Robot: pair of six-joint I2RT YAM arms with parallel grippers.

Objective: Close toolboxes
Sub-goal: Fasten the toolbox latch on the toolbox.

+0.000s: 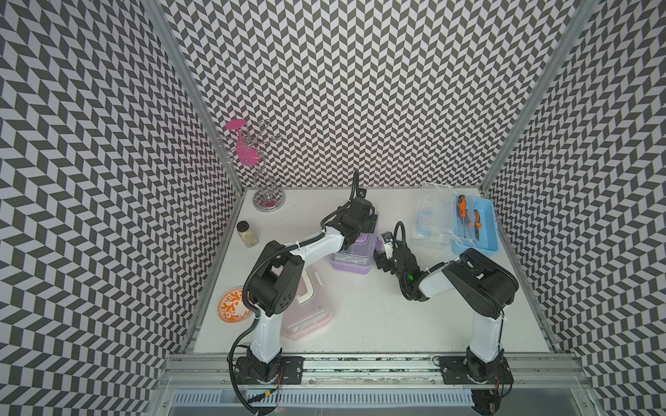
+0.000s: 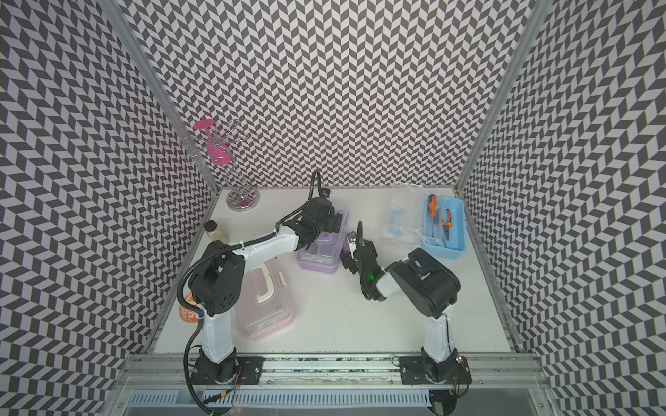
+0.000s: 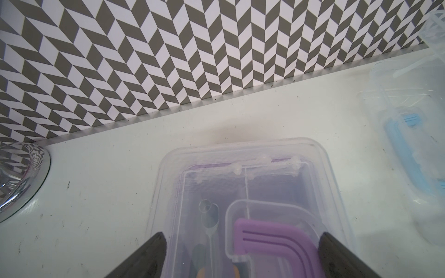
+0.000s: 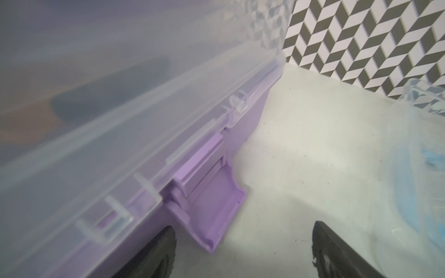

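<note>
Toolboxes of small rectangular plastic, three in all, sit on the white tabletop point(image 1: 378, 324). The purple-based toolbox point(image 1: 351, 257) with its clear lid lowered stands in the middle, between the two arms. The left gripper point(image 3: 240, 237) hovers over that lid, jaws spread wide and released. Its dark fingers point(image 3: 154, 252) show at either side of the lid's purple loop handle point(image 3: 272, 243) and grasp nothing.

The right gripper point(image 4: 243, 231) sits low beside the same box on the side facing the right arm. Its jaws are also released and empty. A purple latch point(image 4: 209, 204) on that box sticks outward between those jaws, nearer one finger, and is not clipped over the lid's rim.

The pink-based toolbox point(image 2: 266, 306), with a cream handle, lies near the left arm's base with its lid down; its latches cannot be made out. The blue-based toolbox point(image 1: 475, 227) stands open in the far right corner, with orange-handled tools point(image 1: 468, 216) inside. Its clear lid point(image 1: 432, 219) is swung open to lie beside it, towards the middle.

A small glass jar with a black cap point(image 1: 247, 233) stands at the left edge.
</note>
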